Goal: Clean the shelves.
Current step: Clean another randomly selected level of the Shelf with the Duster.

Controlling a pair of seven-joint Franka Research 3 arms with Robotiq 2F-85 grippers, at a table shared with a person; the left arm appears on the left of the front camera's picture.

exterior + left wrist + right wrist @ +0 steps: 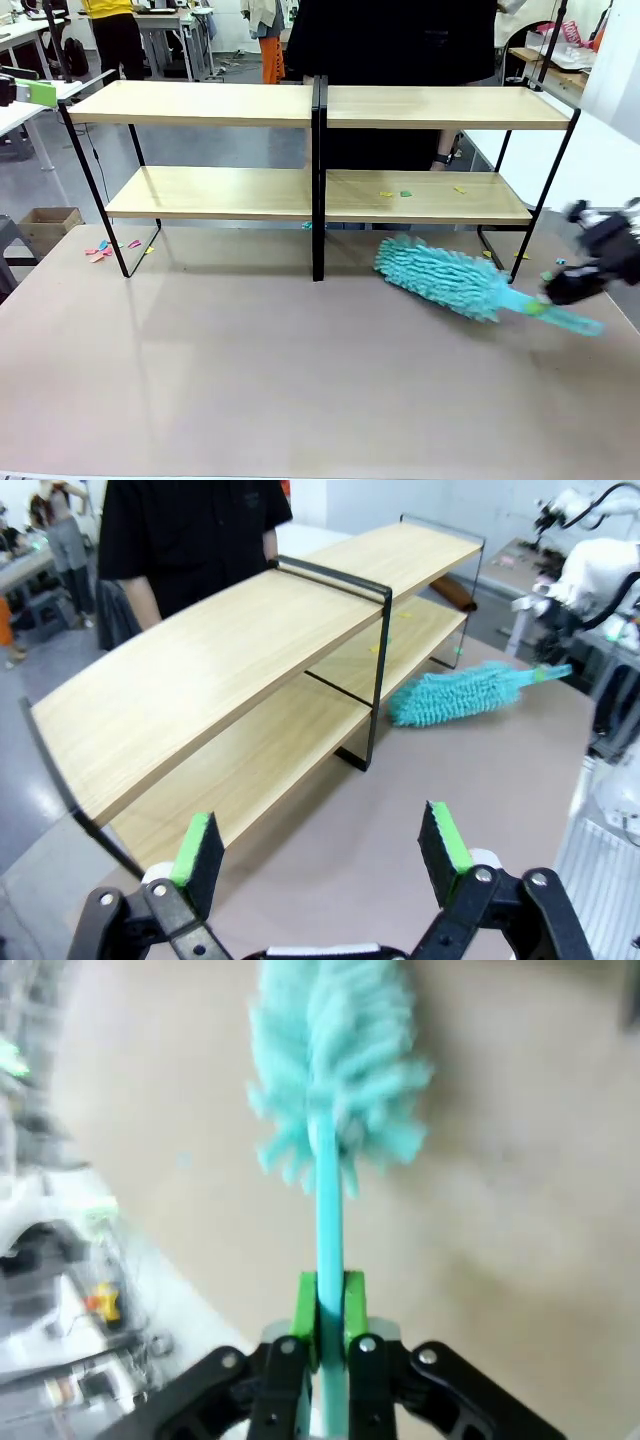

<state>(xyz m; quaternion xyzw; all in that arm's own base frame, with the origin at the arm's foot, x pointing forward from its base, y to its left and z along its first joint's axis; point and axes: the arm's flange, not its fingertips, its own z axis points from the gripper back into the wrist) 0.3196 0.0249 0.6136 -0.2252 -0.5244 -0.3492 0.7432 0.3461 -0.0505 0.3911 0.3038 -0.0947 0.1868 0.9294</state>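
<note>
The shelves (315, 105) stand across the table's far half: two side-by-side units of light wooden boards on a thin black frame, also seen in the left wrist view (230, 660). A teal fluffy duster (440, 275) lies low over the table in front of the right unit. My right gripper (552, 295), blurred by motion, is shut on its handle (328, 1230), with the fluffy head (335, 1070) pointing away from it. My left gripper (320, 845) is open and holds nothing, beside the shelves' left end; its green pad (40, 93) shows at the far left.
Small coloured paper scraps lie on the lower right board (405, 192) and on the table (103, 248) by the left leg. A person in black (390, 40) stands behind the shelves. A cardboard box (45, 225) sits on the floor at left.
</note>
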